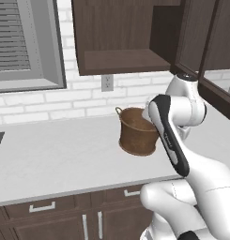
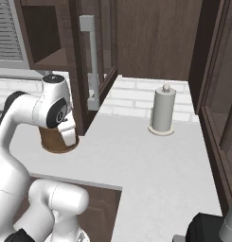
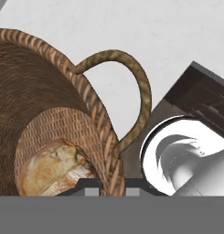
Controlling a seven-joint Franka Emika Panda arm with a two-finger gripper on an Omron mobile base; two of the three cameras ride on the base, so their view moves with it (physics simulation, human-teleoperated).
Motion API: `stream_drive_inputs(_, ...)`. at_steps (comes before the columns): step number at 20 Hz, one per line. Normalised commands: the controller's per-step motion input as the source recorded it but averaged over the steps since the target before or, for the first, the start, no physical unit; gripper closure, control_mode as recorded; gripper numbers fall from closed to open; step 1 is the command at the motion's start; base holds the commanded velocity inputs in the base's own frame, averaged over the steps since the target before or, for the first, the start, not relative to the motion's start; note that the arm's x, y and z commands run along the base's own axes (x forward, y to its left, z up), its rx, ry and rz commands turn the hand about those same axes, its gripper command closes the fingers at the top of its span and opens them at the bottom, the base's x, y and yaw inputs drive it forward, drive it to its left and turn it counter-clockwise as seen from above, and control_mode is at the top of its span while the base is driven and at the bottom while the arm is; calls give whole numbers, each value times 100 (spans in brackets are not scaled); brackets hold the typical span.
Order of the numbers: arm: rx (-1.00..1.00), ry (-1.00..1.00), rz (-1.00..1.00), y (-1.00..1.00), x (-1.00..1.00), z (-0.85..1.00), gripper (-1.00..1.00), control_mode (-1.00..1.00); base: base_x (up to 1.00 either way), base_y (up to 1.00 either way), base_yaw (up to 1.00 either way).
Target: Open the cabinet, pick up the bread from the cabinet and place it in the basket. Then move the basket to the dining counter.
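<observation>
Hand view: the gripper (image 3: pixel 112 186) sits right over the wall of the basket (image 3: pixel 45 96), one dark fingertip inside the rim and one outside, next to a loop handle (image 3: pixel 131 87). The fingertips straddle the woven wall with the rim between them; whether they press on it I cannot tell. The bread (image 3: pixel 56 167) lies on the basket's floor, a golden crusty bun against the near wall.

Left base view: the arm's white forearm crosses in front of the basket (image 1: pixel 135 132), hiding its right side. The basket stands upright on the pale worktop (image 1: pixel 60 154), roughly midway between front edge and back wall, toward the right end of the visible run. Drawers with short silver handles (image 1: pixel 42 206) lie under the worktop's front edge. Behind the basket, the white brick wall carries an outlet (image 1: pixel 107 82). Above it the cabinet (image 1: pixel 116 37) is open, its lower shelf bare.

Right base view: the basket (image 2: pixel 58 141) shows partly behind the wrist. The open cabinet door (image 2: pixel 91 61) with its long silver bar stands just behind. A paper towel holder (image 2: pixel 162 111) stands near the back wall on the corner worktop, well apart from the basket.
</observation>
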Motion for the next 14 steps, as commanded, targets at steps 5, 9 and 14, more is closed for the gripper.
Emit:
stream_drive_inputs(5, -8, -2, -15, 9, -20, 16, 100, -100, 0, 0, 0)
stream_drive_inputs(9, 0, 3, -4, -1, -18, 49, 100, -100, 0, 0, 0)
stream_drive_inputs(14, 0, 7, -7, -1, -13, 39, 100, -100, 0, 0, 0)
